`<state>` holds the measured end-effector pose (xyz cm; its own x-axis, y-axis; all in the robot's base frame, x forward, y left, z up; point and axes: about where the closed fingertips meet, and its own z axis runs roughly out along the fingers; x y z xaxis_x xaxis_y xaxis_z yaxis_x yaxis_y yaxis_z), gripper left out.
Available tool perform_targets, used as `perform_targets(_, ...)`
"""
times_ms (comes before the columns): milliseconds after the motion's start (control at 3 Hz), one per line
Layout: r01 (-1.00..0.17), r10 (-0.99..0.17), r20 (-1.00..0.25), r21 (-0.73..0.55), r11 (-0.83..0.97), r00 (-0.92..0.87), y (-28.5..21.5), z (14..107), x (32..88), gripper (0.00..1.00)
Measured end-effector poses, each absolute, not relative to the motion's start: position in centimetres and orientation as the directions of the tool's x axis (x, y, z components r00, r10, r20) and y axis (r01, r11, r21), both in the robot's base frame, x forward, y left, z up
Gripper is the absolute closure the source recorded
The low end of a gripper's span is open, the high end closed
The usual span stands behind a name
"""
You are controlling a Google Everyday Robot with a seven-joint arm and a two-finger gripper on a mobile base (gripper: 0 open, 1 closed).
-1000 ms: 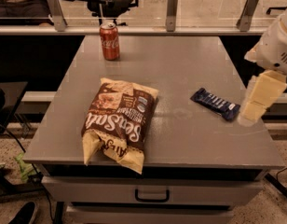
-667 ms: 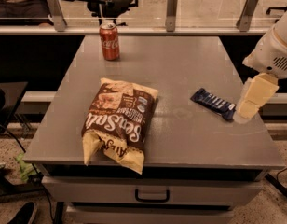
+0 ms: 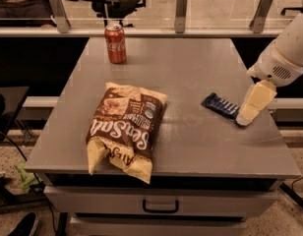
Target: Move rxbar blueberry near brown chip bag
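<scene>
Fingers (image 3: 255,102) at rxbar blueberry (image 3: 219,105) end, brown chip bag (image 3: 124,127) sep.

the tool (image 3: 247,116) is at frame right, tip by the rxbar blueberry (image 3: 219,105) — brown chip bag (image 3: 124,129) sits center-left.

Hand (image 3: 246,117) cream, at right end of the dark blue, white-lettered rxbar blueberry (image 3: 220,105). Left of hand: brown chip bag (image 3: 124,129), cream-yellow ends, white script. Far left: red can (image 3: 115,44). Desk (image 3: 191,68) grey.
</scene>
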<state>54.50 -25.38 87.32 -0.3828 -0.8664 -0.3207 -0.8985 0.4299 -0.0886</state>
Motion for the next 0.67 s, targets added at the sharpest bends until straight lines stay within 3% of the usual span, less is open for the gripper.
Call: perform_targets(667,-0.900,-0.860,-0.325,-0.051,0.432,-0.394,-24.7,83.6,57.6,0.00)
